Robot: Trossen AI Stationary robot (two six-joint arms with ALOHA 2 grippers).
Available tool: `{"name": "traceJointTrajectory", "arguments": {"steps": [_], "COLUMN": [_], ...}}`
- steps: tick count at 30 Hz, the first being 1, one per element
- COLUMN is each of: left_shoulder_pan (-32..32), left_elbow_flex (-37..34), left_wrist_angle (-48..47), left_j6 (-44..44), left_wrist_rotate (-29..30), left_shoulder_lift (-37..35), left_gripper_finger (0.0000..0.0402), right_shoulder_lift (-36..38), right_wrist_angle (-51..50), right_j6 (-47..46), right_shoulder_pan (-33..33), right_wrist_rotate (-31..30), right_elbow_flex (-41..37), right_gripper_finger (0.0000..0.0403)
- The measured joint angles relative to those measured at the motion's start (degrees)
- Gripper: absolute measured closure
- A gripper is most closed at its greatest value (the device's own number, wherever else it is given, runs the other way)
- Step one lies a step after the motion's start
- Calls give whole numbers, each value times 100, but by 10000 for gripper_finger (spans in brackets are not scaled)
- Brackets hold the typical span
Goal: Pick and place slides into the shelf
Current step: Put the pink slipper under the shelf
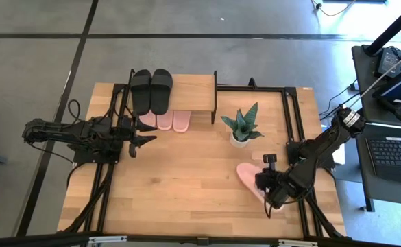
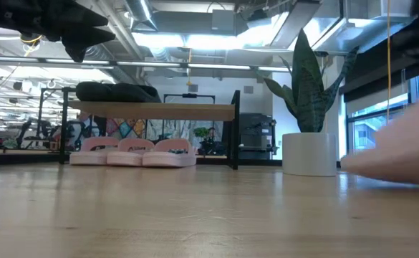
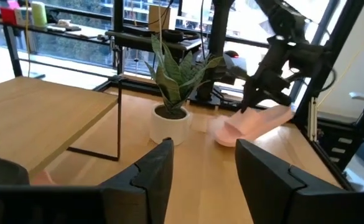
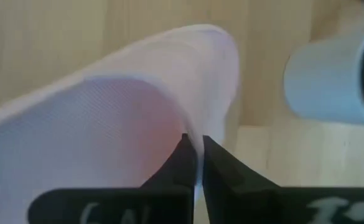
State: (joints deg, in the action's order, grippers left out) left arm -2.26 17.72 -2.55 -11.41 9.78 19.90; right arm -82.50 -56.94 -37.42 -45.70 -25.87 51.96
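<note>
The right gripper (image 1: 271,195) sits low near the table's front right corner, fingers pinched on the strap edge of a pink slide (image 1: 250,178); its wrist camera shows the two dark fingers (image 4: 183,163) pressed almost together with just the thin pink edge between them. That slide lies just in front of the potted plant (image 1: 241,127), with its far end off the wood in the left wrist view; not much room on that side, since the black rail and table edge run right beside the arm.

The shelf (image 1: 193,92) stands at the back edge; two black slides (image 1: 152,89) lie on the left part of its top board and the right part is bare; three pink slides (image 1: 164,121) stick out from underneath, side by side, only their front ends visible from above. The low camera shows those three sitting at table level under the board (image 2: 134,152); it also cuts the held slide down to a pale blur at the right edge, so nothing of the grip there.

The left gripper (image 1: 145,139) hovers just in front of the shelf's left end, fingers (image 3: 154,175) spread apart with nothing between them; the middle of the table (image 1: 186,178) is open wood.
</note>
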Motion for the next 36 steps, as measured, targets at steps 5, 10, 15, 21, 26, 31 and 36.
{"name": "traceJointTrajectory", "arguments": {"steps": [5,10,15,21,26,31,36], "left_shoulder_pan": [-1,-2,-1,-1,0,-2,-2], "left_elbow_flex": [0,0,0,0,0,0,2], "left_wrist_angle": [0,0,0,0,-2,-2,-80], "left_j6": [-75,126,125,125,126,126,126], "left_wrist_rotate": [-2,-2,-2,-2,-2,-2,0], "left_shoulder_lift": [0,2,1,2,2,2,2], "left_gripper_finger": [239,239,239,239,239,239,239], "right_shoulder_lift": [0,0,0,-135,-710,-1639,-2615], "right_wrist_angle": [-523,-923,-925,-862,-1042,-2007,-2878], "right_j6": [49,304,944,1693,2190,2257,2148], "right_shoulder_pan": [309,648,1155,2170,3042,3534,3701], "right_wrist_rotate": [-97,-615,-1061,-1209,-844,-707,-669], "right_elbow_flex": [1084,2293,3438,4367,5091,6119,7061], "right_gripper_finger": [391,391,391,391,391,391,391]}}
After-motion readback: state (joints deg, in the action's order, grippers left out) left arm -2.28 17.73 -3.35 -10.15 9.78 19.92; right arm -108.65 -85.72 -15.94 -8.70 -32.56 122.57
